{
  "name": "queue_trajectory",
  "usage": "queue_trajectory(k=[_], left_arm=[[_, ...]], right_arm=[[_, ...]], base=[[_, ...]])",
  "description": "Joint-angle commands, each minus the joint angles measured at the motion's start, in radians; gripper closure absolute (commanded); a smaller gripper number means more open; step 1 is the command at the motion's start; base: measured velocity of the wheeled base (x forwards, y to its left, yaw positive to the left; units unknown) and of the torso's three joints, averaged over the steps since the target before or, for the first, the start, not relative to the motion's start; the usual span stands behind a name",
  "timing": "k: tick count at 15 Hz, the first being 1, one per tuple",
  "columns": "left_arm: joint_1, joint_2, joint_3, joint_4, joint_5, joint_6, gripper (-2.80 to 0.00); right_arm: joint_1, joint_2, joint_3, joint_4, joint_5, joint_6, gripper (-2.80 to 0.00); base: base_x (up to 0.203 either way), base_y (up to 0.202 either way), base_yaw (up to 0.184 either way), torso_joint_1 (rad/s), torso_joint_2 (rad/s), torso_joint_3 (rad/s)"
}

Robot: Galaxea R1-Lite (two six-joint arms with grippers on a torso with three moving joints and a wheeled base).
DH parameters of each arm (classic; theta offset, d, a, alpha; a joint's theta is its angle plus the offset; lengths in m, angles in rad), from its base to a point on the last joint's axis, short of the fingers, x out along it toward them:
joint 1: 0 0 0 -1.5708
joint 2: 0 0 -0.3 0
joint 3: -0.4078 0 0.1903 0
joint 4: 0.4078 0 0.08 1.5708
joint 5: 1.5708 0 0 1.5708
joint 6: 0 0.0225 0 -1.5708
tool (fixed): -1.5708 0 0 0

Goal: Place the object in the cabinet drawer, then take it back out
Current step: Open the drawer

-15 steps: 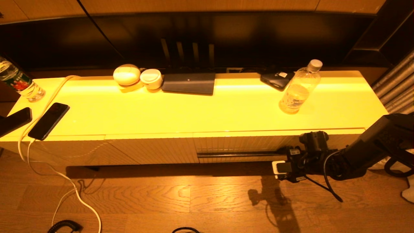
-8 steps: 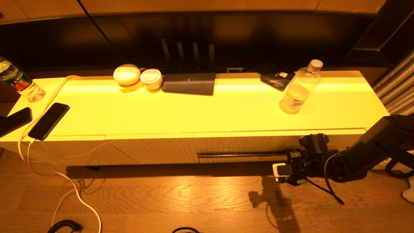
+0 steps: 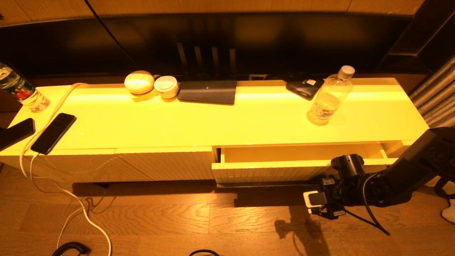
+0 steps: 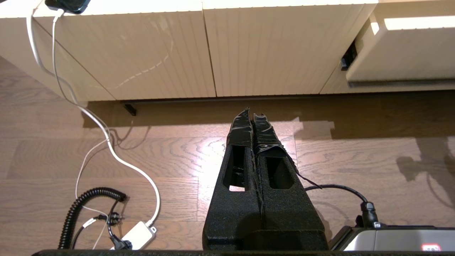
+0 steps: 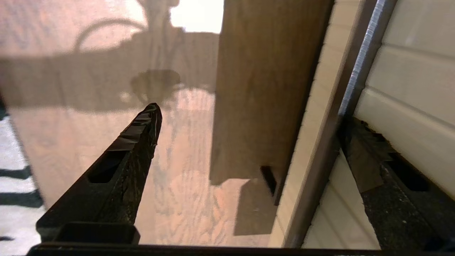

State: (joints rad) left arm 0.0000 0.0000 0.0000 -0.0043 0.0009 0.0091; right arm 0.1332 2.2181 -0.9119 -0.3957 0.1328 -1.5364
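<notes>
The clear water bottle (image 3: 328,96) with a white cap stands upright on the cabinet top, right of centre. Below it the ribbed pale-yellow drawer (image 3: 280,171) is pulled partly out, and a strip of its glossy inside (image 3: 295,153) shows. My right gripper (image 5: 249,115) is open wide at the drawer's right end. One finger (image 5: 373,160) is hooked into the dark handle slot (image 5: 359,71), and the other finger (image 5: 138,142) hangs over the floor. In the head view that gripper (image 3: 314,195) sits low under the drawer front. My left gripper (image 4: 252,113) is shut and empty above the floor, far from the drawer (image 4: 401,53).
A second bottle with a green-and-red label (image 3: 19,90) stands at the far left. Two dark phones (image 3: 53,132), a white cable, two round white items (image 3: 139,81), a dark flat pad (image 3: 208,91) and a black gadget (image 3: 304,88) lie on the cabinet top. Cables trail on the wooden floor (image 4: 106,142).
The drawer was closed and has slid out toward me. My right gripper has drawn back with it. The bottle has not moved.
</notes>
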Motion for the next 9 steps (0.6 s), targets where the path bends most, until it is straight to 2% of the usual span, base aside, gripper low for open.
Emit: queue_trajectory(k=[1, 9], left_arm=[[0.000, 0.000, 0.002, 0.000, 0.001, 0.000, 0.00], [0.000, 0.000, 0.002, 0.000, -0.001, 0.000, 0.00]], right_arm=[[0.000, -0.002, 0.039, -0.011, 0.001, -0.008, -2.80], [0.008, -0.069, 0.219, 0.011, 0.008, -0.008, -2.80]], base=[[0.000, 0.000, 0.000, 0.000, 0.00, 0.000], [0.000, 0.000, 0.000, 0.000, 0.00, 0.000]])
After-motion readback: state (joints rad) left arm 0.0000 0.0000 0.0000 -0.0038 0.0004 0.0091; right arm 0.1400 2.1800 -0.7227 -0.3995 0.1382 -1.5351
